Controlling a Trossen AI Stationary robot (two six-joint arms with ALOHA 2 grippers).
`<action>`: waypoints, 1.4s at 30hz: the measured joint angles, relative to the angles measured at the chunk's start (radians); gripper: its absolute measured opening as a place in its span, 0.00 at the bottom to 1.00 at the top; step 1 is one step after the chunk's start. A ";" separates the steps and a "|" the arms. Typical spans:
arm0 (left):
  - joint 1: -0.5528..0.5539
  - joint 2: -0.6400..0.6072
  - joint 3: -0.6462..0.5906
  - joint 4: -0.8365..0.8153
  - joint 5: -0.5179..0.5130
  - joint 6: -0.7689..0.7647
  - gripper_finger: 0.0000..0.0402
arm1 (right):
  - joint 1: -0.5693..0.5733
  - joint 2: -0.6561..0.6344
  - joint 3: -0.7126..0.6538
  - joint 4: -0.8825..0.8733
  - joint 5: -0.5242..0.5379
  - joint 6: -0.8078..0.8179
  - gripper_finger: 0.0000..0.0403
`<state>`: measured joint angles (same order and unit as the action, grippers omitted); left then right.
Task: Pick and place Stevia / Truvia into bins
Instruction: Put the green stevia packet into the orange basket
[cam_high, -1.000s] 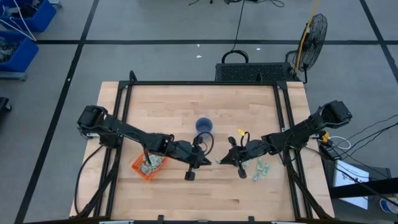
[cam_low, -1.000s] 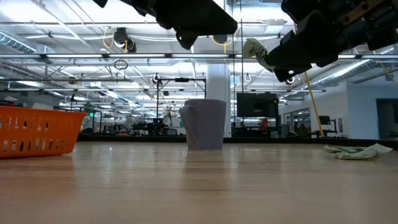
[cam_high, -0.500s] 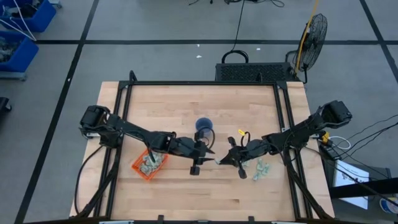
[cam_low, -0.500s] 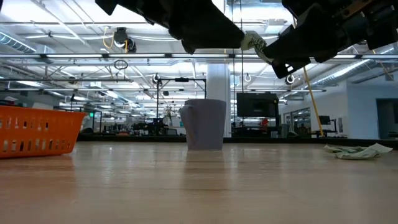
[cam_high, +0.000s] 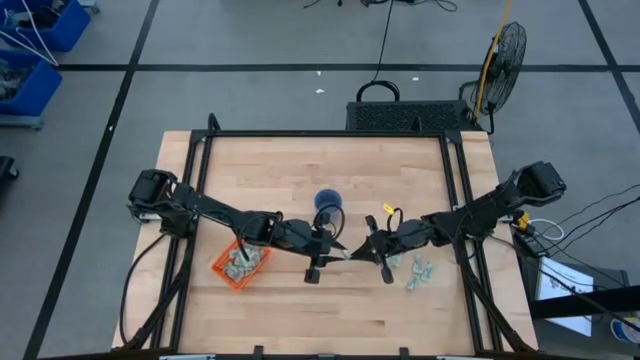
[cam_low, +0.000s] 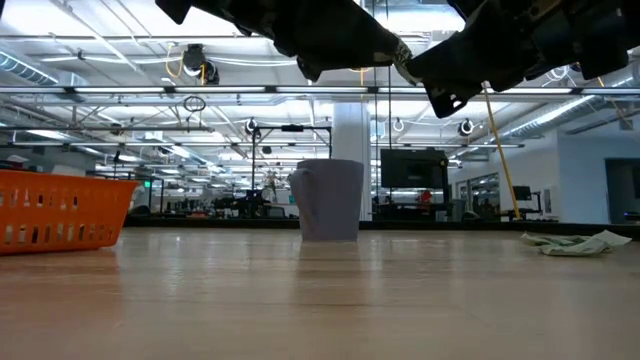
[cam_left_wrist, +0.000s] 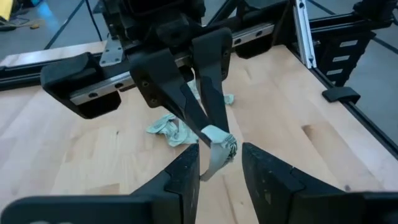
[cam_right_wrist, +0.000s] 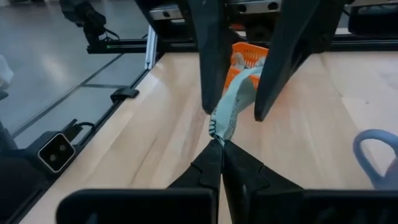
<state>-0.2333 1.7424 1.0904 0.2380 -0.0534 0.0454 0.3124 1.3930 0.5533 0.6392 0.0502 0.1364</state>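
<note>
arms: two, dark, jointed | fingers (cam_left_wrist: 211, 93): flat black, tapered

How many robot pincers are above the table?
2. The left pincer, open, and the right pincer, shut on a packet, meet mid-table, near the mug.

Seen from above: the two dark arms reach inward over the wooden table (cam_high: 300, 170), the left gripper (cam_high: 330, 252) and right gripper (cam_high: 362, 250) meeting tip to tip just in front of the blue-grey mug (cam_high: 327, 202). The orange bin (cam_high: 228, 272), holding pale packets, sits beside the left arm. A loose cluster of packets (cam_high: 418, 270) lies under the right arm.
</note>
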 joint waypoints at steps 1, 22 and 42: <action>0.000 0.000 0.000 0.001 -0.001 0.006 0.32 | -0.002 0.000 0.000 0.001 0.000 0.000 0.01; -0.024 -0.020 0.000 -0.122 -0.111 -0.027 0.02 | -0.005 0.000 0.000 -0.009 0.082 -0.122 0.30; -0.411 -0.237 -0.002 -1.434 -0.355 -1.291 0.01 | -0.005 0.000 0.000 -0.136 0.106 -0.077 0.29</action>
<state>-0.6441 1.5056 1.0884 -1.1958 -0.4082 -1.2457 0.3073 1.3930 0.5533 0.5035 0.1566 0.0593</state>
